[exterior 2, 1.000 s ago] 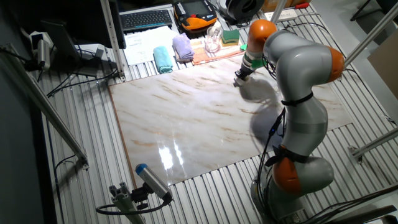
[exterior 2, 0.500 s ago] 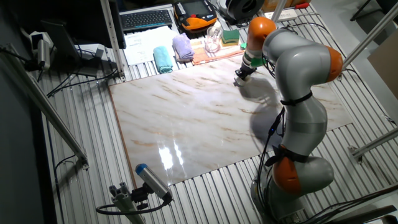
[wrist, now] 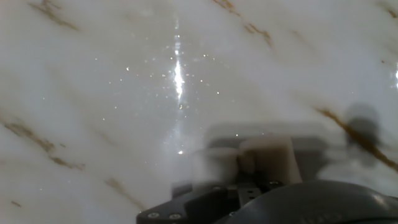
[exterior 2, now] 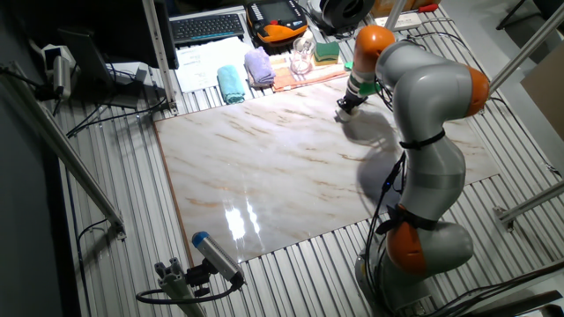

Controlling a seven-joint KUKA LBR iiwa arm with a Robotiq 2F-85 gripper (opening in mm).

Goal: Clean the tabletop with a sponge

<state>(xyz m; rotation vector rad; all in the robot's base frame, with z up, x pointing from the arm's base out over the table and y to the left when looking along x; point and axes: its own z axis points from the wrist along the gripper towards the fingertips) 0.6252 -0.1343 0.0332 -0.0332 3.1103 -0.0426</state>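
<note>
Cream finger tips of closed jaws — low over glossy marble tabletop (exterior 2: 264, 167); near far edge. Blurred in hand view.

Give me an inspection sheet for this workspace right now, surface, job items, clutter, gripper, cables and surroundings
Surface: tabletop glossy, glare patches; specks glint in hand view.
Job's things: no sponge at the gripper, only its cream finger tips, blurred.
Clutter: teal cloth, lilac cloth, green-and-yellow sponge beyond the far edge.
Gripper: gripper near far right edge; jaws closed.
Cables: black cables on ribbed metal, left.
Surroundings: keyboard, orange-black handheld device, blue-tipped tool at front.
</note>
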